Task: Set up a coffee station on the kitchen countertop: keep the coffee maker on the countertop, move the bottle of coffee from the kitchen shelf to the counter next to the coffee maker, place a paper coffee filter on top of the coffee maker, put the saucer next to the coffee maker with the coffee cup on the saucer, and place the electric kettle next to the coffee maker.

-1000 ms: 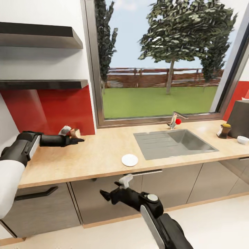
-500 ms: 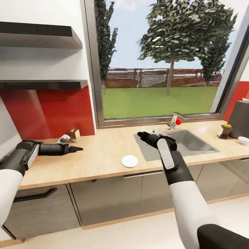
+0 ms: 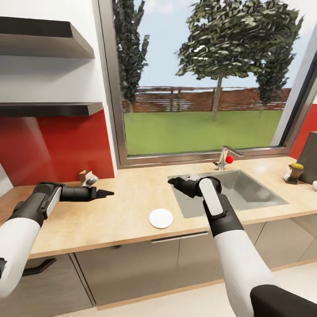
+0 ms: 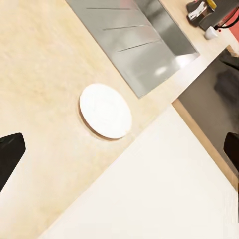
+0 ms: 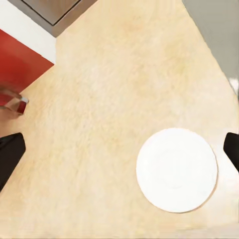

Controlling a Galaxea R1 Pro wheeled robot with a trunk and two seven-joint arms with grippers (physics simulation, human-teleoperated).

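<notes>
Looking at the head view first: the saucer [image 3: 160, 218] lies flat near the front edge of the kitchen countertop [image 3: 132, 198], low in the middle of the frame, with bare wood all round it. The right gripper [image 3: 172, 181] hangs above the far-left corner of the sink [image 3: 229, 191], up and to the right of the plate and clear of it. The left gripper [image 3: 109, 193] is held out over the counter at centre left, well apart from the saucer, its tips looking close together from here. Far right, the bottle of coffee [image 3: 294, 172] stands just beside the coffee maker [image 3: 309, 157], with a sliver of white at the frame edge that may be the coffee cup.

From the left wrist view the saucer [image 4: 105, 110] sits mid-frame, and the dark fingertips [image 4: 10, 158] show at the two side edges, so those jaws are wide after all.

From the right wrist view the saucer [image 5: 177, 170] lies lower right, off-centre between widely spread fingertips [image 5: 10, 158], nothing held.

Picking up the saucer seems to be the step in hand. A thin plate lying flat offers little to grip, so I'd centre the right gripper over one rim, come down steeply, pinch across the edge near the counter's front, then lift level before carrying it towards the coffee maker.
</notes>
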